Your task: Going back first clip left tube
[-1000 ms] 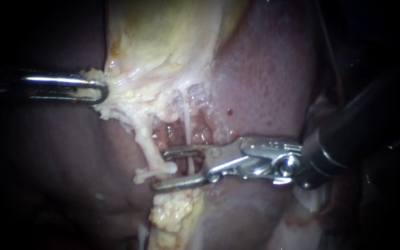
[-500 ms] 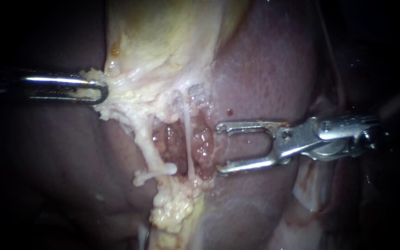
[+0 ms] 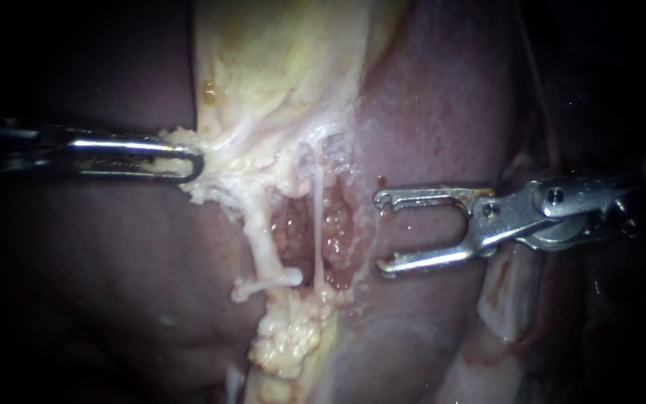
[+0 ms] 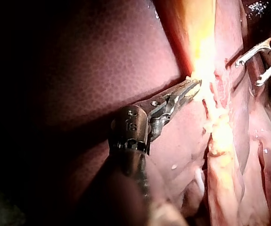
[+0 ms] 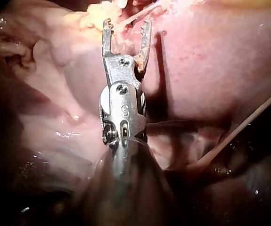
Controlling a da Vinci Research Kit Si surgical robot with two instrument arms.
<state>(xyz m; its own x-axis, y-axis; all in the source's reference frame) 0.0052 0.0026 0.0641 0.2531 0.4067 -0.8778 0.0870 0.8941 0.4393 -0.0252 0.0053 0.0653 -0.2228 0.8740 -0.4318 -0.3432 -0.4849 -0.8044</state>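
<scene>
The liver [image 3: 443, 97] is the dark red bed around the left tube [image 3: 261, 243], with the pale gallbladder [image 3: 278, 67] above it. Your right instrument [image 3: 380, 230] lies to the right of that tube, well apart from it, its jaws spread and empty. Your left instrument [image 3: 188, 161], up-left of the tube, has its jaws clamped on pale tissue [image 3: 214, 187]. A thinner tube [image 3: 315, 224] runs just right of the left tube.

This is a surgical setting, seen from close to the tissue. Wet, dark red liver [image 3: 443, 112] fills most of the endoscope frame. The pale yellow gallbladder [image 3: 278, 60] sits at upper centre, brightly lit against black edges. The left instrument [image 3: 192, 161] enters from the left edge and the right instrument [image 3: 379, 230] from the right. Each is a thin shaft ending in a small steel tool.
</scene>
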